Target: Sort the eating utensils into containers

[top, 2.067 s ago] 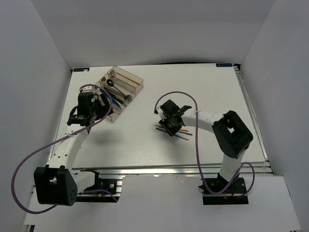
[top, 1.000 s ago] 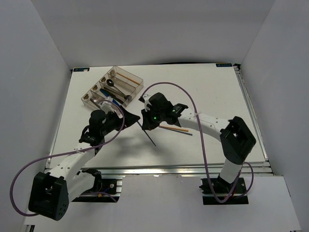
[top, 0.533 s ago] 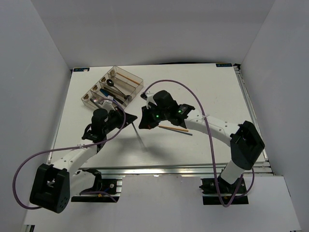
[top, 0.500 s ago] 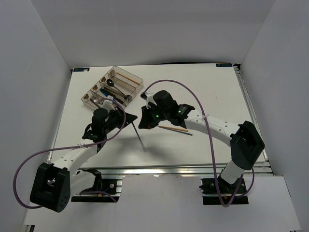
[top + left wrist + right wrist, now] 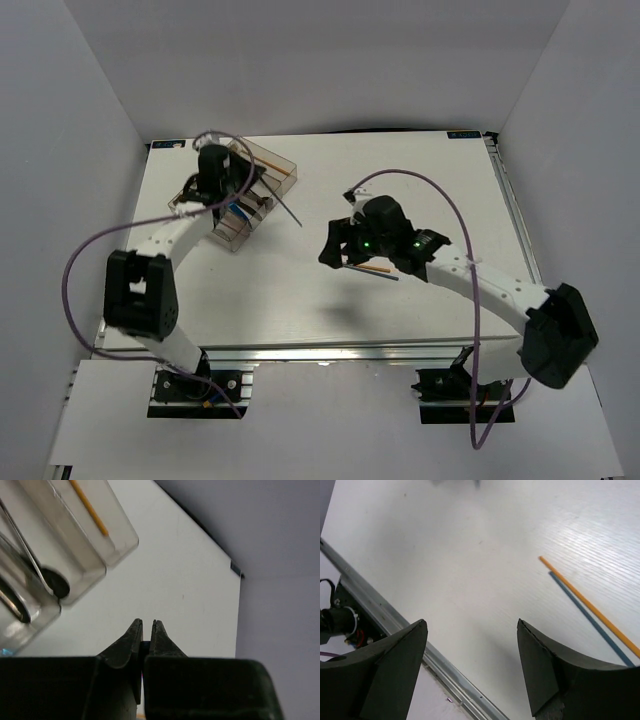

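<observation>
1. The dark chopstick [image 5: 283, 205] has changed hands. A moment ago the right gripper held it. Now it sticks out of the left gripper [image 5: 252, 178] and slants over the table [image 5: 420, 190], just beside the tray [image 5: 280, 160].
2. The left gripper's jaws are squeezed on the stick. In the left wrist view the left gripper [image 5: 146, 626] shows only a thin slit between its fingers.
3. The tray sits at the back left of the table. A put-away orange chopstick [image 5: 87, 507] lies in one slot and a black spoon [image 5: 52, 582] in the next.
4. The right gripper [image 5: 338, 250] has let go and moved back. Its fingers stand wide apart with nothing between them. It hangs near the loose orange chopstick [image 5: 368, 268] on the table.
5. So the pass from hand to hand looks done. The left arm likely needs to drop the dark stick in the chopstick slot. The right arm is free for the loose one.
</observation>
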You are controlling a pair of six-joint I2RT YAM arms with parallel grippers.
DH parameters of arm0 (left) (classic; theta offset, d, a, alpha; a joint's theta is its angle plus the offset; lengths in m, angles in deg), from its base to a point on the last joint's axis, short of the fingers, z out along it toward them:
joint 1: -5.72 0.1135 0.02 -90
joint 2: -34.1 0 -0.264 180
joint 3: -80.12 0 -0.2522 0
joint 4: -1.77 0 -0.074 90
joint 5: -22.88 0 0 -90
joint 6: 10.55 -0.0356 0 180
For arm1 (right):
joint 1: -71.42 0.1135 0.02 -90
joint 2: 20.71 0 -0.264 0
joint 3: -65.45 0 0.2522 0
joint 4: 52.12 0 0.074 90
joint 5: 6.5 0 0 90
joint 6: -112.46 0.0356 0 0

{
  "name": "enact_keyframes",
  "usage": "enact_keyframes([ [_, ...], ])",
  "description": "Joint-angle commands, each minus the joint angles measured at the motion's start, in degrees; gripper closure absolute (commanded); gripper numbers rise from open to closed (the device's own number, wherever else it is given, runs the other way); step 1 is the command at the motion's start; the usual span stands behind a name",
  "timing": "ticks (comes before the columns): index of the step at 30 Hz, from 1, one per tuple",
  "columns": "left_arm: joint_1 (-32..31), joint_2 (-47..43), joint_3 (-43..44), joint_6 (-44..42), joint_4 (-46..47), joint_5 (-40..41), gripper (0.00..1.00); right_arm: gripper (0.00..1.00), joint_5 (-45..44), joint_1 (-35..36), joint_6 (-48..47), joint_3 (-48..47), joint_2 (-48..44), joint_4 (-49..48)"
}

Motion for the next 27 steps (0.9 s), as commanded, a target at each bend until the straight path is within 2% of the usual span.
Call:
enact_keyframes([
  [1,5.9,9.9,17.1,0.2,-6.0,2.3,1.00,0.23,-4.7,-2.0,-1.4,2.2,-7.0,2.1],
  [4,8.6,22.9,31.4,-0.9,-12.9,5.6,1.00,0.20,-5.5,-3.3,-2.3,4.7,-10.1,3.7],
  [5,9.1,26.3,41.2,-1.1,-16.2,5.5,1.00,0.19,-5.3,-4.0,-2.4,5.3,-11.9,4.0],
  [6,9.6,32.8,46.1,-1.2,-17.8,5.2,1.00,0.18,-5.2,-4.3,-3.1,6.2,-12.7,4.3],
  [7,10.5,36.0,55.1,-1.2,-20.2,4.4,1.00,0.18,-5.1,-4.7,-3.2,6.6,-13.9,5.1],
  [10,11.1,47.5,68.1,-2.5,-23.6,2.3,1.00,0.17,-4.8,-5.3,-4.0,7.2,-15.3,6.3],
  [12,11.2,51.6,75.2,-2.1,-25.1,0.9,0.98,0.17,-4.3,-5.5,-4.4,7.5,-16.6,6.8],
  [16,11.2,52.5,68.5,0.7,-16.8,0.2,0.90,0.14,-3.5,-5.7,-5.1,7.3,-17.8,6.7],
  [20,11.1,54.2,67.4,3.0,-12.4,-2.5,0.69,0.13,-4.0,-5.7,-6.2,6.5,-17.5,7.3],
  [21,11.1,54.5,68.1,3.2,-12.7,-2.9,0.57,0.13,-4.9,-5.7,-6.5,6.7,-17.4,7.6],
  [22,11.1,54.3,68.3,3.3,-13.1,-3.1,0.53,0.12,-5.4,-5.7,-6.6,6.7,-17.1,7.6],
  [23,11.0,52.9,67.9,3.0,-13.0,-3.2,0.43,0.12,-5.9,-5.7,-6.9,6.8,-16.9,7.7],
  [26,10.6,48.5,62.8,1.6,-11.4,-1.5,0.31,0.11,-6.6,-5.8,-7.9,6.8,-15.3,7.9],
  [27,10.6,45.1,61.5,1.6,-11.4,-1.0,0.04,0.11,-7.1,-5.8,-8.4,6.4,-14.5,8.0],
])
